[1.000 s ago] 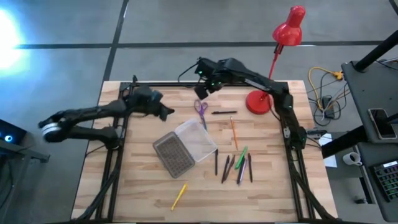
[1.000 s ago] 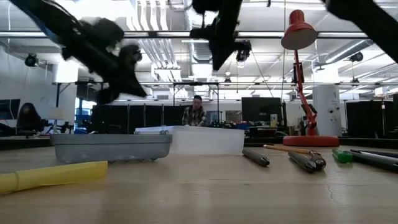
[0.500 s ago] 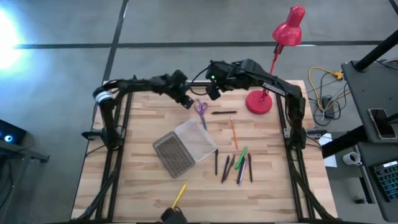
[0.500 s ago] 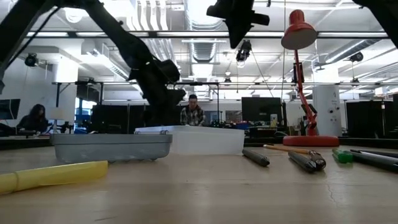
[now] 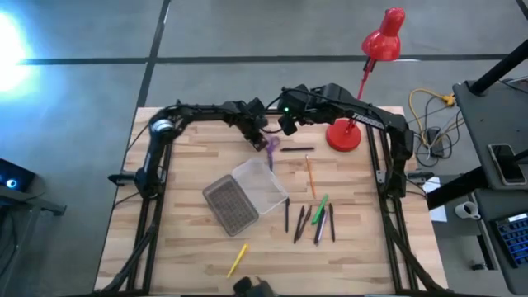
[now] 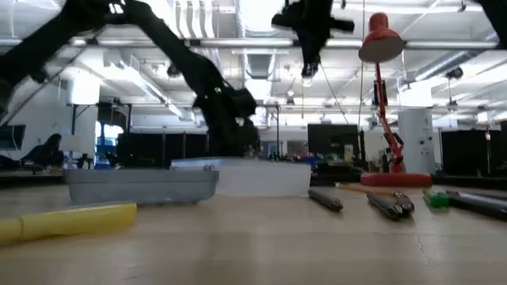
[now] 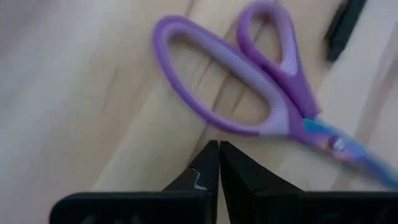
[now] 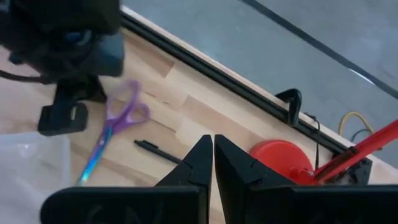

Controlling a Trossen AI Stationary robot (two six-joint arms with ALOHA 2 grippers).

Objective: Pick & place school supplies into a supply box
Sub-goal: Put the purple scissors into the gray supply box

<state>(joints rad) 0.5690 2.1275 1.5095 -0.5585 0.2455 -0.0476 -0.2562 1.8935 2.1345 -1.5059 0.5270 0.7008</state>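
swung in from the table's left, closed left pincer (image 7: 217, 163) hovers just beside scissors (image 7: 261, 93).

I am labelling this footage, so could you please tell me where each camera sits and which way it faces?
High view: overhead, looking straight down on the table; both arms show.
Low view: at tabletop height, looking level past the box into the room; arms hang in from above.
Left wrist view: on the left arm, looking down at the scissors; its shut fingers show.
Right wrist view: on the right arm, facing the lamp; shut fingers show.
Shared: both wrist views show the scissors.
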